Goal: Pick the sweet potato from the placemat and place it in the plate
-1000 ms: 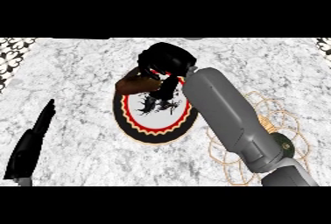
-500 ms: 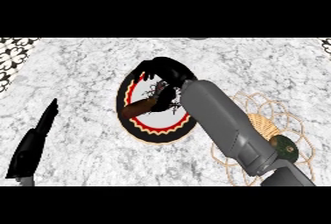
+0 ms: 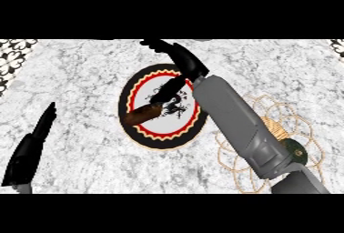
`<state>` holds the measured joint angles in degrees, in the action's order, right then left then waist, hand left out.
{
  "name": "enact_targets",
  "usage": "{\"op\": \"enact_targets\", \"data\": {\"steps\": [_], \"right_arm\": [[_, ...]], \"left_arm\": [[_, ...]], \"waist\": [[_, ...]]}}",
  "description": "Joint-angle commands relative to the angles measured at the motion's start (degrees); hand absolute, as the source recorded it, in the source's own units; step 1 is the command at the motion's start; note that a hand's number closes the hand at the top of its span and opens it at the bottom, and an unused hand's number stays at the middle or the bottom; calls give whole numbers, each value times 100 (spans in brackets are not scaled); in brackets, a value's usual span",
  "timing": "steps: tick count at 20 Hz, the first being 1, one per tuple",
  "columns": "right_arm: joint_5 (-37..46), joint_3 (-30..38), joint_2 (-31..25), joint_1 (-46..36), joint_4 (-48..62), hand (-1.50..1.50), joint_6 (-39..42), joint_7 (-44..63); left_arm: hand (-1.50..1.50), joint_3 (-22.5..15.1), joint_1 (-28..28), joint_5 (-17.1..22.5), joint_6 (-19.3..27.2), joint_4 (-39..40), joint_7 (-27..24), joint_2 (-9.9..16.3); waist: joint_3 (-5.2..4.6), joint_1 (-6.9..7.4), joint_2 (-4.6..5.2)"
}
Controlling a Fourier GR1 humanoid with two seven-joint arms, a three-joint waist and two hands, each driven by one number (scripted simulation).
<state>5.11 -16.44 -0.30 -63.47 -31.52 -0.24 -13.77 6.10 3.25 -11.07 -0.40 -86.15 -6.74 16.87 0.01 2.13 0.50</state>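
Released since the earlier frame, the sweet potato [image 3: 143, 114] lies on the plate [image 3: 129, 88]. Above it the right robot hand [image 3: 180, 55] is lifted, fingers straight, holding nothing. At lower left, the left robot hand [image 3: 30, 148] rests open.

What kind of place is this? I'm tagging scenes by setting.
Probably a kitchen or dining counter: a marbled grey countertop, a patterned plate holding a sweet potato, and a woven placemat.
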Motion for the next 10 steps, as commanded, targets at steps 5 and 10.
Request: {"op": "enact_targets", "data": {"steps": [5, 10], "right_arm": [[-968, 1312, -505, -207, 698, -150, 582, -426], [-1090, 1685, -1204, -73, 1387, -150, 1269, -1474]], "left_arm": [[0, 46, -73, -69, 80, 253, -171, -80], [0, -110, 51, -113, 1, -120, -63, -116]], "waist": [[0, -34, 33], [7, 132, 94]]}}
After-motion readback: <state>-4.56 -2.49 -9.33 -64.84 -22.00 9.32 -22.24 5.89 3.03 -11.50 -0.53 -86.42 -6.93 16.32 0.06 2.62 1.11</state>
